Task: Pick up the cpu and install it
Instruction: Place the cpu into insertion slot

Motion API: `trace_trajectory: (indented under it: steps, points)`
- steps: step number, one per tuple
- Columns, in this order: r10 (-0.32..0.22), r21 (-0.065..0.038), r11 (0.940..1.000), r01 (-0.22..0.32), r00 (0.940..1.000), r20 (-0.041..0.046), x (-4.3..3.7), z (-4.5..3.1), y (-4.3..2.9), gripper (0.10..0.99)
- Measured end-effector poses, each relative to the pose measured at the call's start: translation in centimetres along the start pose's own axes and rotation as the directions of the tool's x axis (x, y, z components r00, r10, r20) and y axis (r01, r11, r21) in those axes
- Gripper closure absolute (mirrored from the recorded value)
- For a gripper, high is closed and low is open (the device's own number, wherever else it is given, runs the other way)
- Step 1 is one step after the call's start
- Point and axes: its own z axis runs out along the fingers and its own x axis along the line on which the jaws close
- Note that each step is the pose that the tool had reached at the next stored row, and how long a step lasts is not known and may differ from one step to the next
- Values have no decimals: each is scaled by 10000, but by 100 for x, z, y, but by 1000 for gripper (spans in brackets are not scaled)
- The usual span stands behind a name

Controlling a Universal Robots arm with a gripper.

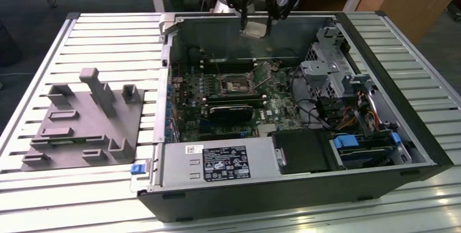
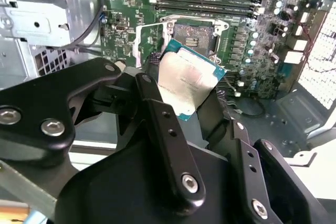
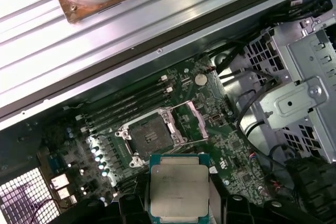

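Grey plastic first: you have one tray (image 1: 79,125) on the worktop (image 1: 108,33), to the exterior view's left of the socket (image 1: 236,86). There is one socket, with its frame lifted open, inside the one computer case (image 1: 288,200). Your claw (image 1: 257,28) pinches the one cpu (image 1: 256,29) by two opposite edges and holds it in the air, clear of the socket. The cpu is slightly oblong, a little longer one way than the other. In both wrist views its silvery lid, rimmed in green, faces the camera.
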Motion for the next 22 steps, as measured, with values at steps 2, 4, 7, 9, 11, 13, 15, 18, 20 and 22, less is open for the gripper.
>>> trace_trajectory:
  steps: [2,4,7,9,11,13,15,18,20,22]
  points:
    - [154,4,9999,-154,9999,6,2,3,-1,549]
    - [304,8,9995,-304,9995,12,3,5,-2,549]
    - [494,13,9988,-494,9988,19,5,8,-3,549]
    - [623,17,9981,-623,9981,24,7,10,-4,549]
    - [753,20,9972,-753,9972,30,8,11,-5,549]
    - [884,23,9961,-884,9961,35,9,13,-5,549]
    - [1002,26,9950,-1002,9950,39,10,15,-5,549]
    - [1157,30,9933,-1157,9933,46,12,17,-7,549]
    - [1255,33,9921,-1255,9921,50,14,18,-7,549]
    - [1346,36,9909,-1346,9909,54,15,19,-8,549]
